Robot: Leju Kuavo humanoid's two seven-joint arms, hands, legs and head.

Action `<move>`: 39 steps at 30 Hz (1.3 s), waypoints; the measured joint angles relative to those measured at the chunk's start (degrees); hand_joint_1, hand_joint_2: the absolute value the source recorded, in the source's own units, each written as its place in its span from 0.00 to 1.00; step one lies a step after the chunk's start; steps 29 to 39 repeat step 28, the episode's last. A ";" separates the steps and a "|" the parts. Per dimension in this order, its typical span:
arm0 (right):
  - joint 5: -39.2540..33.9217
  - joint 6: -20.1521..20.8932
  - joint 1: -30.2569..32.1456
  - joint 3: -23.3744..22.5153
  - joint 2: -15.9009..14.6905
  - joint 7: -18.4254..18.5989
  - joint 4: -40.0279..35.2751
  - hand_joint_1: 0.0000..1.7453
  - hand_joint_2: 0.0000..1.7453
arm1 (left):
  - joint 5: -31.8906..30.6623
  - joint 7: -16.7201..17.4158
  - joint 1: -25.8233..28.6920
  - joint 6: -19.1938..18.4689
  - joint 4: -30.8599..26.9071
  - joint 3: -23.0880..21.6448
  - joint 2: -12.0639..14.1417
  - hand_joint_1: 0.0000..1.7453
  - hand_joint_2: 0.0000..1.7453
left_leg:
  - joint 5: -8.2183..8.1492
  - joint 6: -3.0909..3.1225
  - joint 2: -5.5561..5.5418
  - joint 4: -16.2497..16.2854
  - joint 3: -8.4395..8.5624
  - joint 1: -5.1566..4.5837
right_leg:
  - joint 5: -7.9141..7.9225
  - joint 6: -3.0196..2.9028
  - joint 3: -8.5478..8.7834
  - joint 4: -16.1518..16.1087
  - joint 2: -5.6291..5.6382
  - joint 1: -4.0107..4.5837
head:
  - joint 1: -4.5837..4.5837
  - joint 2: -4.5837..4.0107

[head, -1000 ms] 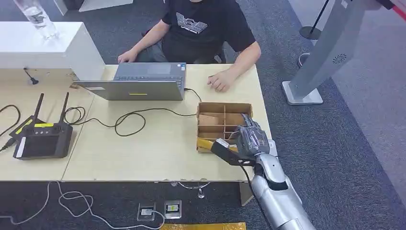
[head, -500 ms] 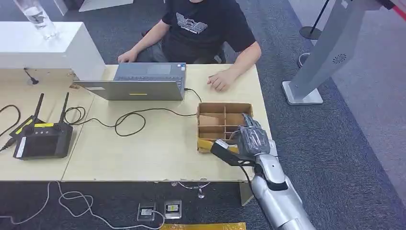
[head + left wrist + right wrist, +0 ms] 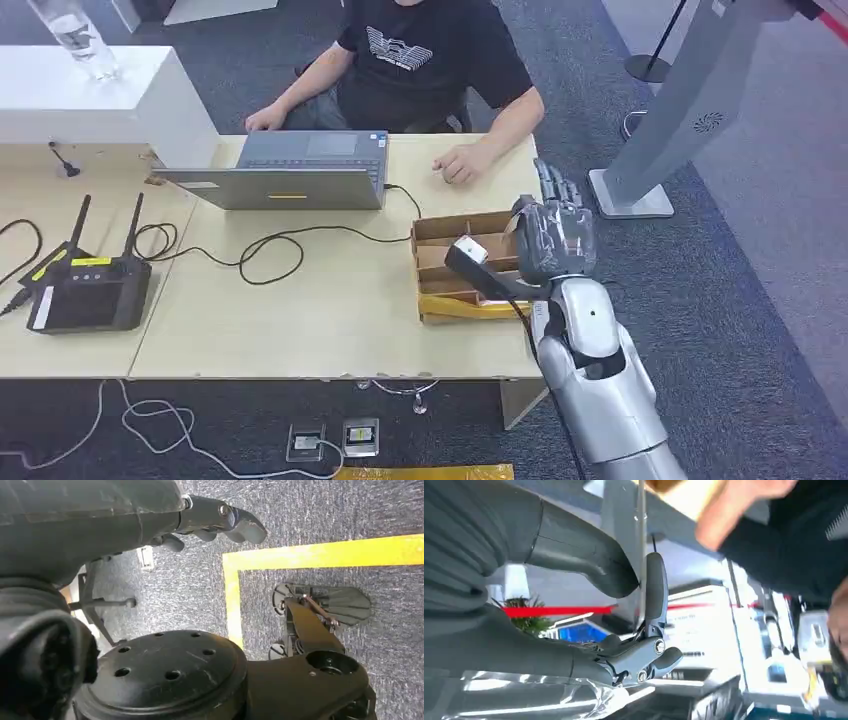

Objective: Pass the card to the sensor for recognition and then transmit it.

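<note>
head view puts the right hand [image 3: 556, 235] raised above the far right corner of the bench [image 3: 330, 320], over the divided cardboard box [image 3: 440, 268], with its dark fingers [image 3: 560, 190] stretched up toward the person [image 3: 430, 60] seated behind the laptop [image 3: 290, 175]. right wrist view shows the card [image 3: 641, 555] edge-on, a thin pale sliver pinched between the thick grey thumb and one dark finger, so the right hand holds it; its long axis runs crosswise to the hand's length, its far end reaching the top edge of the picture, left of the person's hand and forearm. in the head view the card itself is too thin to pick out against the hand. a yellow strip lies along the near side of the box. the person's hand [image 3: 458, 168] rests on the bench just beyond the box, apart from the robot's hand. left wrist view has the left hand [image 3: 75, 525] hanging over grey carpet with a yellow floor line [image 3: 320, 555], its fingers [image 3: 235, 522] curled slightly with nothing between them. a black handheld controller with two antennas [image 3: 85, 290] sits on the left part of the bench, well apart from the box, and a black cable [image 3: 270, 245] loops between it and the laptop. a grey stand [image 3: 680, 110] rises from the carpet to the right of the bench
</note>
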 joint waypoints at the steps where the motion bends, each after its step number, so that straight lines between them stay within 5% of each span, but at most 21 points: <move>1: 0.00 0.00 0.01 0.00 -0.11 0.00 -1.11 1.00 1.00 | 0.00 -0.02 0.00 0.00 0.02 0.00 0.00 0.00 0.00 | 0.00 0.00 0.00 0.00 0.00 0.00 | 0.00 0.00 0.00 0.00 0.01 0.00 | 0.02 0.00; 17: 0.85 -2.03 -0.01 1.57 -1.01 -0.85 -12.15 1.00 1.00 | -0.13 -1.01 -0.06 0.00 0.02 -0.02 0.00 0.00 0.00 | 0.00 0.00 -0.01 -0.01 -0.01 0.00 | 0.00 0.00 0.01 0.00 0.02 0.00 | 0.00 0.00; 39: -4.48 -4.33 -0.63 2.45 -0.66 -3.70 -10.48 1.00 1.00 | -0.15 -1.16 -0.14 0.00 0.02 -0.02 -0.06 0.00 0.00 | 0.00 0.00 -0.03 -0.01 -0.05 0.00 | 0.00 0.00 0.02 0.00 -0.01 0.00 | 0.02 0.00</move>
